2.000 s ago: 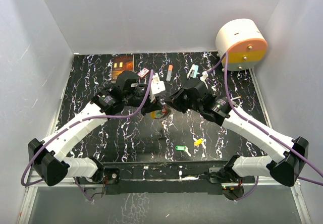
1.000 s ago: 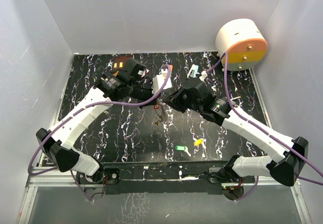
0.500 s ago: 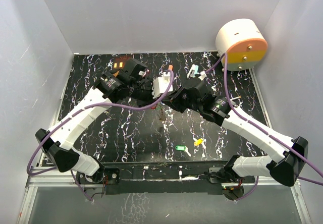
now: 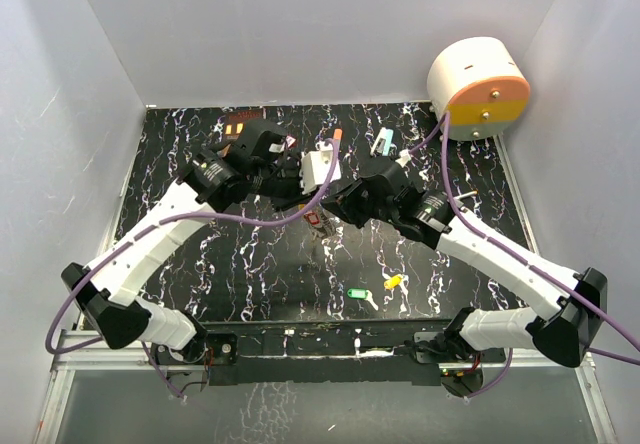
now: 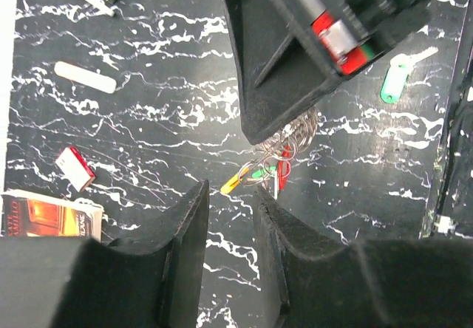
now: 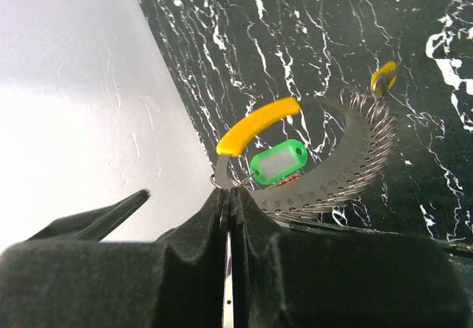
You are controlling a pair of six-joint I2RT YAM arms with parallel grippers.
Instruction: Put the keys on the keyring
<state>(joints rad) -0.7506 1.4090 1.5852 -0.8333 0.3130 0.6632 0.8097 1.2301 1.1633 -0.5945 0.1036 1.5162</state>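
two loose keys, green key (image 4: 358,293), yellow key (image 4: 393,282), one keyring (image 6: 259,125) in right jaws

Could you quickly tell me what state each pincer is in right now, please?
Left pincer: open, holding nothing.
Right pincer: closed on the keyring.

Left gripper (image 5: 229,199) fingers stand slightly apart, empty. The keyring (image 5: 287,147) meets the right gripper (image 5: 270,121) tip. One green key (image 5: 397,84) lies apart.
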